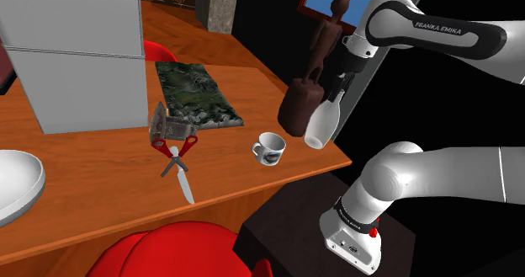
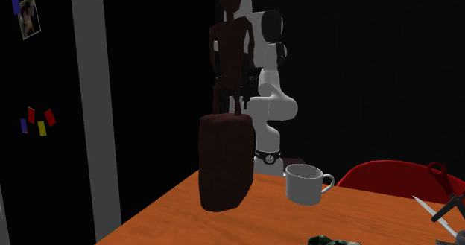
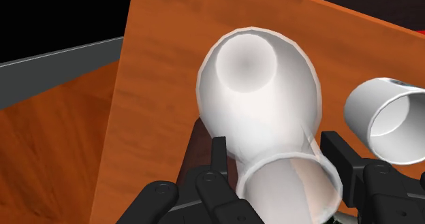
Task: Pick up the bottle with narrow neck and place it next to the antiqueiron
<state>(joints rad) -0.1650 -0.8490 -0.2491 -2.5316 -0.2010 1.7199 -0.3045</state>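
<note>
Wood in a warm orange-brown makes up your tabletop [image 1: 101, 174], and behind it much of the room is just a black area. A big grey box [image 1: 76, 48] stands on the shoulder view's left side of the tabletop. Your white arm [image 1: 437, 31] reaches in from the right. A red chair [image 1: 168, 250] sits at the near edge.

A green mat [image 1: 198, 94] lies flat in the middle. A dark brown statue [image 1: 303, 98] of a person stands on a brown block near the tabletop's right edge.

Your gripper [image 1: 336, 92] is clamped on the white bottle [image 1: 320, 125]. In the wrist view its black fingers [image 3: 218, 161] squeeze the narrow neck from both sides. The bottle hangs in the air, neck up, over the tabletop near its edge. It is just beside the statue.

A white mug [image 1: 269, 147] stands near the bottle. Scissors [image 1: 175, 156] with red handles lie by the mat. The grey old iron [image 1: 167, 125] sits just above the scissors, at the mat's corner, well apart from the bottle.
</note>
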